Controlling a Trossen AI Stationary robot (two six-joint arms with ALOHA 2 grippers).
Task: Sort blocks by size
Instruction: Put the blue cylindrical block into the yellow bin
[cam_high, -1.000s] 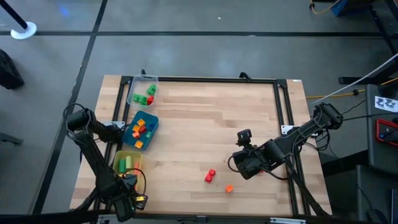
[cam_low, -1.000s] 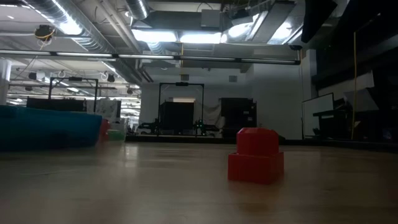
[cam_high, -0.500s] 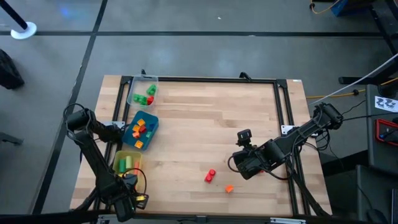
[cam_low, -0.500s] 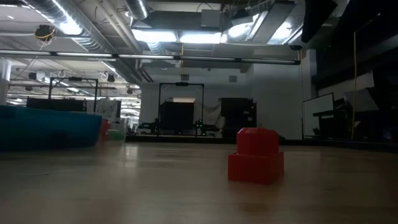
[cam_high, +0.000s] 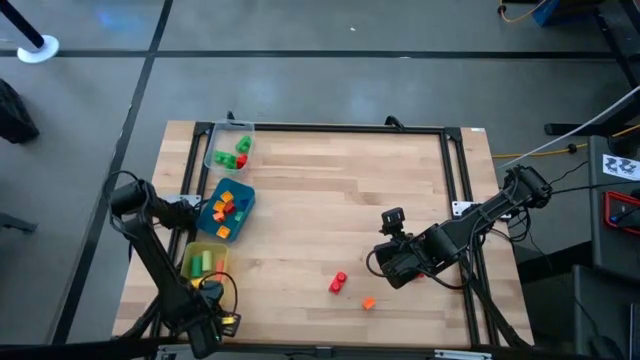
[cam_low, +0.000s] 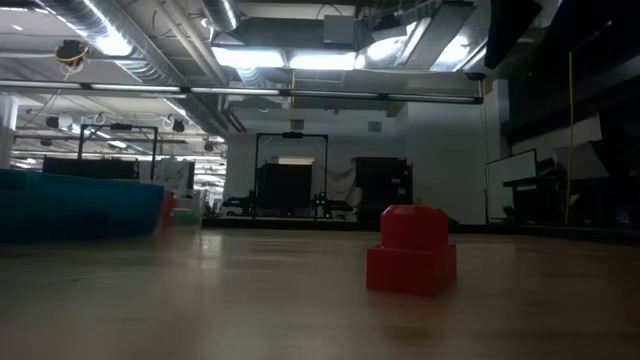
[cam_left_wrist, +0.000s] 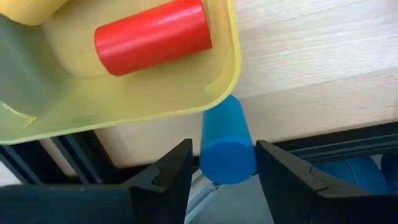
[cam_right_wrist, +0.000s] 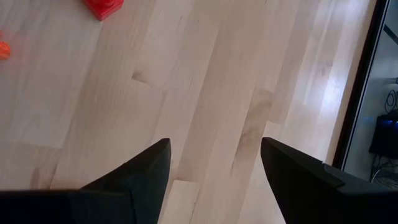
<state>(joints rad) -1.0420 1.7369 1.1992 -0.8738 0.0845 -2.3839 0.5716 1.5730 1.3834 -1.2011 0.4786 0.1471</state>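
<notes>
My left gripper (cam_left_wrist: 225, 152) points down at the table's near left corner (cam_high: 205, 300), shut on a blue cylinder (cam_left_wrist: 225, 130) just outside the yellow tray (cam_left_wrist: 124, 93). A red cylinder (cam_left_wrist: 152, 36) lies in that tray. My right gripper (cam_right_wrist: 214, 158) hangs open over bare wood at the right middle (cam_high: 388, 265). A red block (cam_high: 339, 282) and a small orange block (cam_high: 368, 303) rest on the table near it. In the low view the red block (cam_low: 411, 250) sits flat on the wood. My left gripper has the blue cylinder between its two fingers (cam_left_wrist: 177, 168), on its round side near the upper end (cam_left_wrist: 208, 158). The fingers come from above and run along the cylinder, which stands upright. Its lower end is at the yellow tray's corner rim (cam_left_wrist: 231, 78); whether it touches, I cannot tell.
A blue tray (cam_high: 243, 212) with several blocks and a clear tray (cam_high: 222, 135) with green and red blocks stand along the left side, beyond the yellow tray (cam_high: 192, 250). A dark frame (cam_high: 455, 180) borders the table. Bare wood fills the middle.
</notes>
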